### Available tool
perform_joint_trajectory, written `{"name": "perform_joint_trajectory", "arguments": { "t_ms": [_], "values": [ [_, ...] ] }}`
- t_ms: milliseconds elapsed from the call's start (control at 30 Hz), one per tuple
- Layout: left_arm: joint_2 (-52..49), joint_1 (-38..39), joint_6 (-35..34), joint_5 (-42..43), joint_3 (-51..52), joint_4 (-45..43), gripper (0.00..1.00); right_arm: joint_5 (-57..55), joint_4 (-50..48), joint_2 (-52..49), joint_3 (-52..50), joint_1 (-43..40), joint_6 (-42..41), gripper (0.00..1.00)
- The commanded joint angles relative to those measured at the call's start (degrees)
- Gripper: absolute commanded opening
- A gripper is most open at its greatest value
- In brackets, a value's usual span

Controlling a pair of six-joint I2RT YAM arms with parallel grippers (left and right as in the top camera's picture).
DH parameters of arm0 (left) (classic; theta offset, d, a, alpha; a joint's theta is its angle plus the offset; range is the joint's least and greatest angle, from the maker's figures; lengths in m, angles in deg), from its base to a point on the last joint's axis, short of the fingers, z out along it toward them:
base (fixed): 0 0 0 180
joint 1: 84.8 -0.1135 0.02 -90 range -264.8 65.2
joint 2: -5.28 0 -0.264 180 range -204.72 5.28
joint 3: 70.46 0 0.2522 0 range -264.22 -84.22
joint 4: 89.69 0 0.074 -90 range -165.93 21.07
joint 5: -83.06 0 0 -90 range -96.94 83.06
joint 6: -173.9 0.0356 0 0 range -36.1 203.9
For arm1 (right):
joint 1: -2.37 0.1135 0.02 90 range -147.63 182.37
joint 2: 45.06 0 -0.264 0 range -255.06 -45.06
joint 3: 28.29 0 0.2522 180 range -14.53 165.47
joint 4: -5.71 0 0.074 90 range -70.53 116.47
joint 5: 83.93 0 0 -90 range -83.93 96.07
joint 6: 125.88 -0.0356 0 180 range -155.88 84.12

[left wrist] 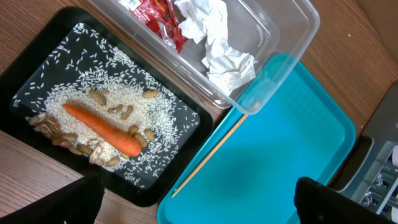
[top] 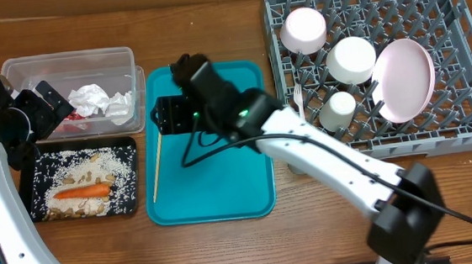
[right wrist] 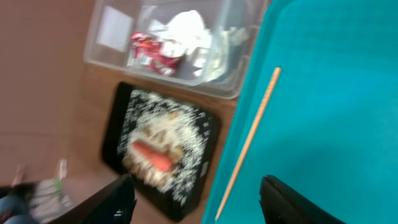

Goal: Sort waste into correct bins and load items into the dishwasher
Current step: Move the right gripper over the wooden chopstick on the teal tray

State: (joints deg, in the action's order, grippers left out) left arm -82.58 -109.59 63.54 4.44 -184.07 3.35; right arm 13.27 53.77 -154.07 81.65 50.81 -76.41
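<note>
The right gripper (right wrist: 198, 183) is hanging wide open over the teal tray (right wrist: 336, 124), gripping nothing. A thin, pale wooden stick (right wrist: 249, 142) is lying flat along the tray's left edge, slanting from upper right to lower left in the wrist view. Left of it, a black tray (right wrist: 115, 124) is holding rice (right wrist: 180, 137) and a carrot (right wrist: 154, 158). Above, a clear bin (right wrist: 99, 50) is holding crumpled paper (right wrist: 186, 31) and a red wrapper (right wrist: 152, 50). The left gripper (left wrist: 199, 186) is gaping too, empty, low in its frame.
</note>
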Motion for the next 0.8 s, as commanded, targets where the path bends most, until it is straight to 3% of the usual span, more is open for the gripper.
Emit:
{"name": "perform_joint_trajectory", "arguments": {
  "t_ms": [0,133,333,633,767],
  "values": [
    [1.0,0.1,0.5,0.6,-1.1,0.0,1.00,-9.5,-1.6,-4.8,-0.9,2.3,-4.7,0.66],
    [1.0,0.1,0.5,0.6,-1.1,0.0,1.00,-9.7,-5.7,-9.4,-0.9,4.8,-4.7,0.66],
    [1.0,0.1,0.5,0.6,-1.1,0.0,1.00,-15.2,-7.2,-13.4,-0.9,7.0,-8.0,0.49],
    [1.0,0.1,0.5,0.6,-1.1,0.0,1.00,-15.5,-11.0,-15.9,-0.9,9.6,-2.4,0.49],
    [1.0,0.1,0.5,0.6,-1.1,0.0,1.00,-15.5,-14.5,-17.7,-0.9,10.4,-2.3,0.23]
  ]
}}
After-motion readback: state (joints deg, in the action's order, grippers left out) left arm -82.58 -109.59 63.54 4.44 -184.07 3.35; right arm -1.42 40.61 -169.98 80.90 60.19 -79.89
